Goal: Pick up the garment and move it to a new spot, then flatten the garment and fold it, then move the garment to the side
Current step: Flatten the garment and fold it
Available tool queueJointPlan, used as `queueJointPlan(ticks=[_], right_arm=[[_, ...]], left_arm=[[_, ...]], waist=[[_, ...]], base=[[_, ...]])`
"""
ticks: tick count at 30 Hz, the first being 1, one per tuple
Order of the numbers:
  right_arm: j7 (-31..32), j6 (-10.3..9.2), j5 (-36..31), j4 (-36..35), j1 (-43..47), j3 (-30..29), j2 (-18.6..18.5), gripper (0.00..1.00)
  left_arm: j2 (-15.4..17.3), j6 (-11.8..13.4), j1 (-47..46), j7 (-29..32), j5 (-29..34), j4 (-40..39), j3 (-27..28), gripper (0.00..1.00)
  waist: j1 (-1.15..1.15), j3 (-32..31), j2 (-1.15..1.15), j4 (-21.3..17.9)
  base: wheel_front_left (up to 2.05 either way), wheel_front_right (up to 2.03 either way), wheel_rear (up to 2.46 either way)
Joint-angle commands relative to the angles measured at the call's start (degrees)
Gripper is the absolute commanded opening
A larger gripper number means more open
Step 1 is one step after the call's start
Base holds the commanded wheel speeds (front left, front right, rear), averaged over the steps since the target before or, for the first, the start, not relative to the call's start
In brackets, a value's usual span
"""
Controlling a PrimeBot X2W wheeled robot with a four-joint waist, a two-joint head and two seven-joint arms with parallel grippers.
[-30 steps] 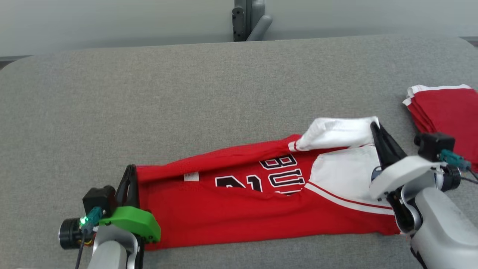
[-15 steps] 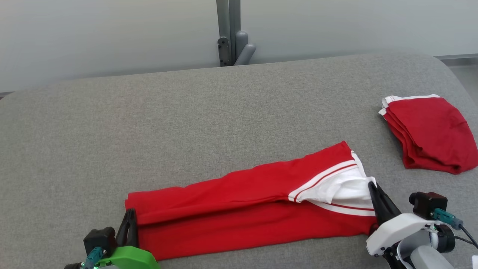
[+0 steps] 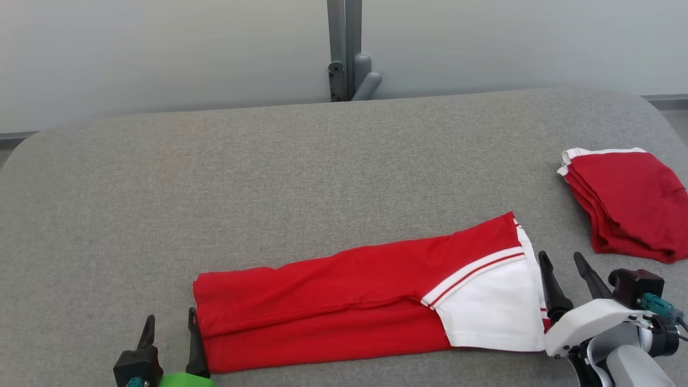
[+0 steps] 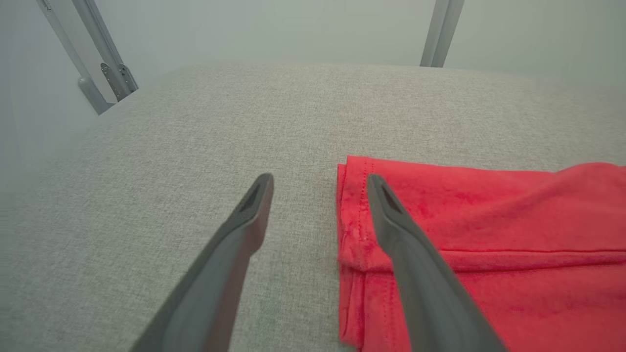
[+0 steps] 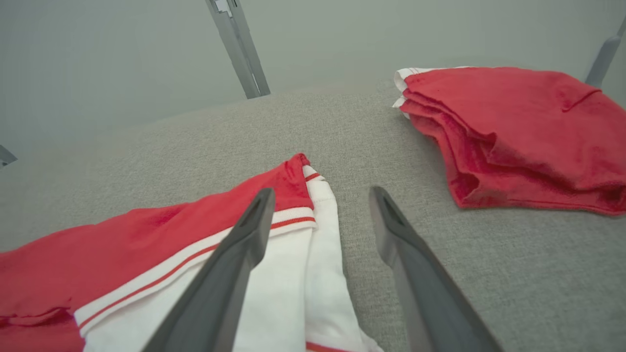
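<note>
The head camera sits high and looks forward and down across the grey bench point(image 3: 269, 161) to the wall point(image 3: 161, 54) and post point(image 3: 346, 48) behind it. The left wrist camera sits low and close to the bench, facing along the left hand point(image 4: 319, 177) past the red end of the garment point(image 4: 464, 220). The right wrist camera sits equally low, facing along the right hand point(image 5: 322, 190) past the garment's white end toward the folded pile point(image 5: 513, 117). Each wrist view shares its end of the garment with the head view.

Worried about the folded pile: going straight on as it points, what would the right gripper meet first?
Likely just the bare grey table, in the gap between the white end of the red garment and the folded red pile. The right gripper aims there with its fingers open, though depth is unclear.
</note>
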Motion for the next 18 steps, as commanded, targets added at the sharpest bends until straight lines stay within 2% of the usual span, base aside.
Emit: queueJointPlan(ticks=[1, 8, 18], right_arm=[[-0.1, -0.04, -0.6, 1.3, -1.6, 0.7, -0.6, 1.00], [5.1, -0.04, -2.7, 11.9, -6.8, 2.9, -1.4, 1.00], [10.5, -0.04, -0.2, 23.6, -9.3, 5.1, 0.9, 1.00]], left_arm=[[0.2, 0.2, 0.7, 0.0, 0.7, -0.6, 0.0, 1.00], [0.2, -0.2, 0.5, 0.0, 0.8, -0.3, -0.6, 1.00], [0.2, -0.3, -0.3, 0.0, -0.1, -0.3, -1.0, 1.00]], waist=[[0.00, 0.1, 0.00, 1.2], [0.00, 1.0, 0.00, 4.4], [0.00, 2.5, 0.00, 6.2]], base=[[0.00, 0.00, 0.00], [0.00, 0.00, 0.00], [0.00, 0.00, 0.00]])
